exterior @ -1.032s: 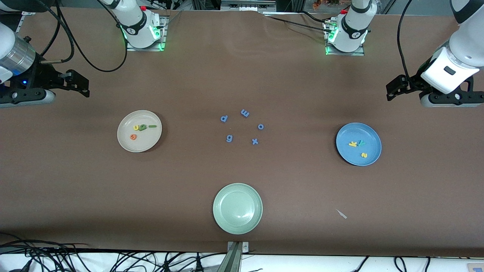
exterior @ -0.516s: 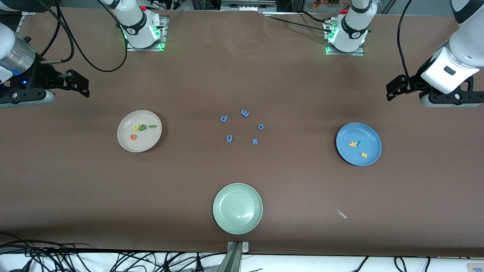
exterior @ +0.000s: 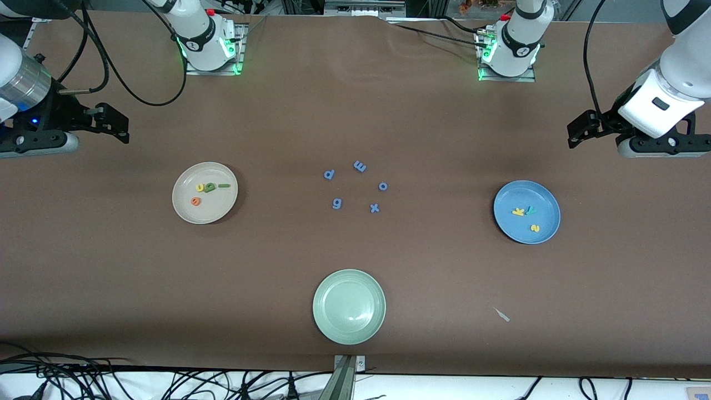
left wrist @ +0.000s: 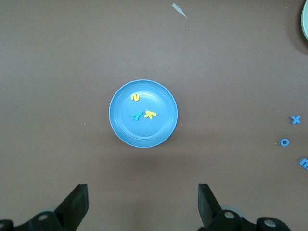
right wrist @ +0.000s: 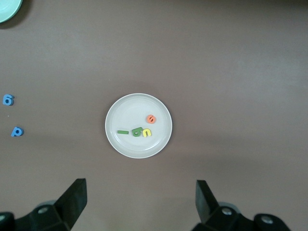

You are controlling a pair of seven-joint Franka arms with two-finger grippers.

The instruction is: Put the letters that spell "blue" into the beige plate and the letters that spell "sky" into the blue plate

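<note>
Lying flat in the beige plate (exterior: 205, 212): green "l" bar (exterior: 224, 185), long axis toward the arms' ends of the table, beside olive "b" (exterior: 209, 187), yellow "u" (exterior: 199, 187), orange "e" (exterior: 195, 201). Blue plate (exterior: 541, 233) holds yellow "k" (exterior: 517, 211), teal "y" (exterior: 530, 210), yellow "s" (exterior: 535, 228). Left gripper (left wrist: 143, 204) and right gripper (right wrist: 140, 203) wait above the table, jaws spread, empty.

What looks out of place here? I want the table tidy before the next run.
One oddity: a small pale scrap lies on the brown table, between the pale green plate and the blue plate; it looks like litter. The letters in both plates look settled.
</note>
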